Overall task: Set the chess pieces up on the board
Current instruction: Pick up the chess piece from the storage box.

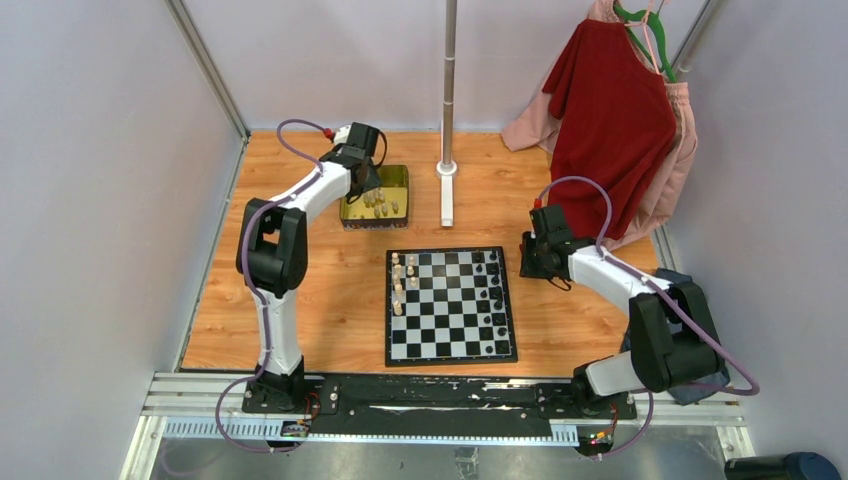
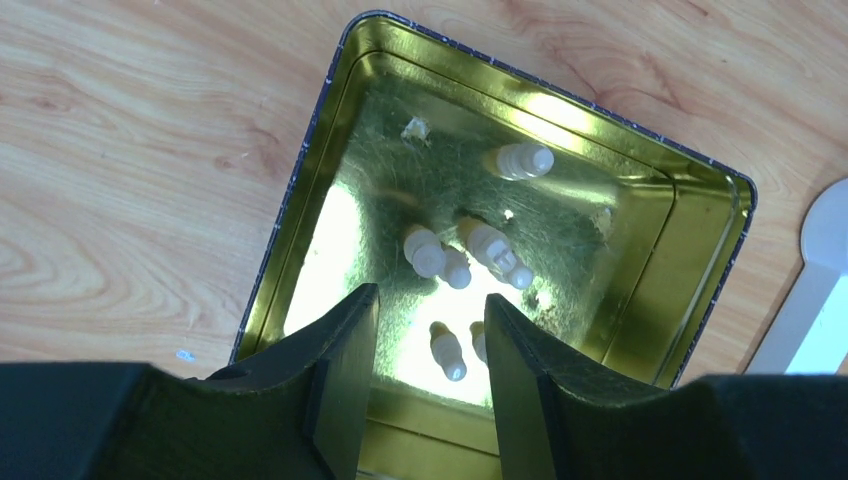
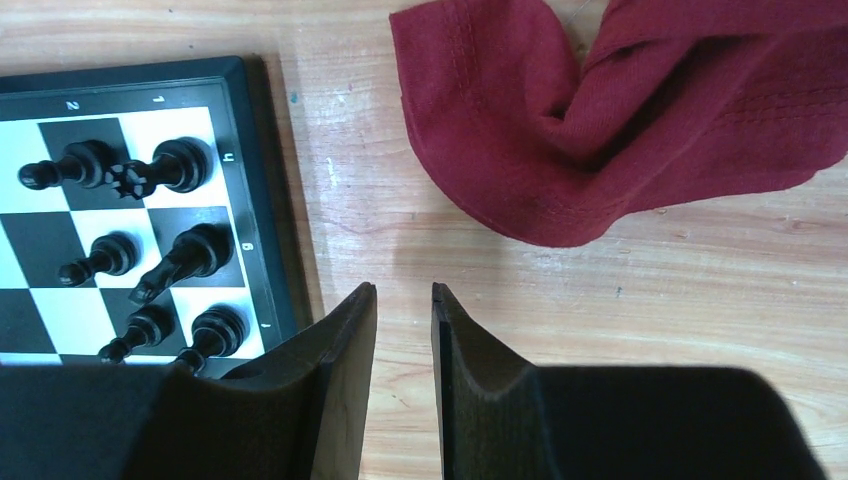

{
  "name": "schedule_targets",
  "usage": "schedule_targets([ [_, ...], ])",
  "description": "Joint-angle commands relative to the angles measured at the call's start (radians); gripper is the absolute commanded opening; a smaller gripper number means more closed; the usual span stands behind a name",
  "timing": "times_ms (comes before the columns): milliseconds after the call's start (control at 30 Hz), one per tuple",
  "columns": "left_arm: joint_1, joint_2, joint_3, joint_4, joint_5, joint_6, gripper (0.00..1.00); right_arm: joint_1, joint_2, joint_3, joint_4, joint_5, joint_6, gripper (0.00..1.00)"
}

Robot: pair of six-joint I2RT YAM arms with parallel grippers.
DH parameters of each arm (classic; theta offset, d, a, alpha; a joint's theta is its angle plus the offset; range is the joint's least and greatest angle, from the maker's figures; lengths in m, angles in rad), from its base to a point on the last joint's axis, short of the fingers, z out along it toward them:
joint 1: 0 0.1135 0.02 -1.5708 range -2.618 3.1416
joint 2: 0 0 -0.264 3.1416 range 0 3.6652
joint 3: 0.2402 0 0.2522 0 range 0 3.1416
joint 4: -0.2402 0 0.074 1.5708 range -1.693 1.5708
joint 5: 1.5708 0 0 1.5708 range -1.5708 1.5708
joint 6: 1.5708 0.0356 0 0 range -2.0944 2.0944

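**Left arm over the tin, right arm waiting beside the board**

The left gripper hangs over the gold rectangular metal tin at the far left of the light wooden table. Its jaws are apart and hold nothing, and loose pale cream chess pieces lie on the tin floor below. The square black-and-white chessboard lies near the middle of the table, with a few cream chessmen along its left edge and small black chessmen along its right edge. The right gripper hovers over bare wood just right of the board's far right corner. Its fingers are slightly apart and empty, with a dark red cloth beyond them.
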Motion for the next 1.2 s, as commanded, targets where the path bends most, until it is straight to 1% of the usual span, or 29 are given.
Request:
schedule_targets([
  [0, 0.019, 0.037, 0.043, 0.012, 0.021, 0.01, 0.48, -0.005, 0.028, 0.028, -0.015, 0.013, -0.008, 0.31],
  [667, 0.043, 0.11, 0.076, 0.015, 0.043, 0.003, 0.47, -0.008, 0.074, 0.05, -0.013, 0.01, -0.005, 0.31],
  [967, 0.045, 0.124, 0.076, 0.012, 0.041, 0.0, 0.45, -0.011, 0.085, 0.053, -0.011, 0.002, -0.005, 0.31],
  [1167, 0.045, 0.128, 0.072, 0.012, 0.04, 0.0, 0.4, -0.01, 0.09, 0.053, -0.01, -0.001, -0.002, 0.31],
])
